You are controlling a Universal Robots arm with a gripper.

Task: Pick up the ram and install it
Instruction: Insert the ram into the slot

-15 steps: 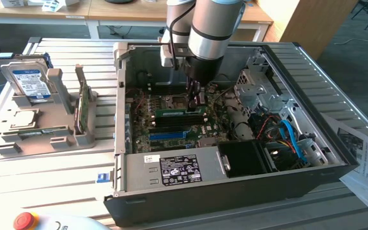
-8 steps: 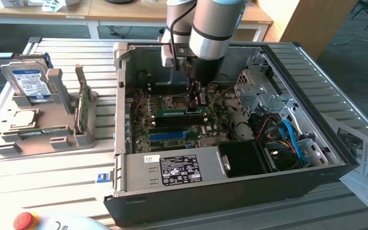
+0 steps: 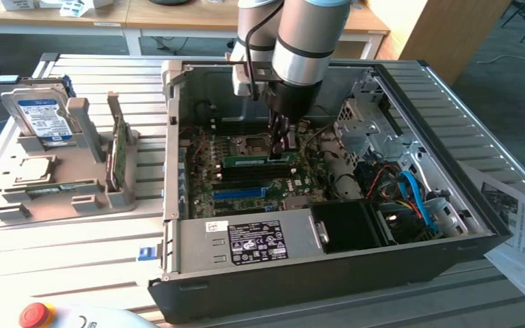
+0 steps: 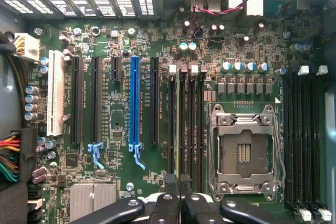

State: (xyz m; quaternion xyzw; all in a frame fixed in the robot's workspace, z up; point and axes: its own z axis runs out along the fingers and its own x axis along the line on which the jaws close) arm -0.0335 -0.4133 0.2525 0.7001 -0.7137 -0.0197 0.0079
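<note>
My fingers (image 4: pixel 170 181) clamped the ram (image 3: pixel 253 162) at the exterior view's centre; any tilt could have jammed it.

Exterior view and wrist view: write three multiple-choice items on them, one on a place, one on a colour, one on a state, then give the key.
1. Where is the long, thin green ram stick?
A. In the grey plastic holder
B. At the black memory slots inside the open black computer case
C. On the table outside the case

2. What colour is the long plastic expansion slot standing between black ones?
A. Red
B. Yellow
C. Blue

3. The metal-framed processor socket is:
A. Empty
B. Covered by a fan
C. Holding a chip

Key:
1 B, the stick lies along the slots on the board inside the case.
2 C, it is bright blue from end to end.
3 A, bare contacts show in its middle.
</note>
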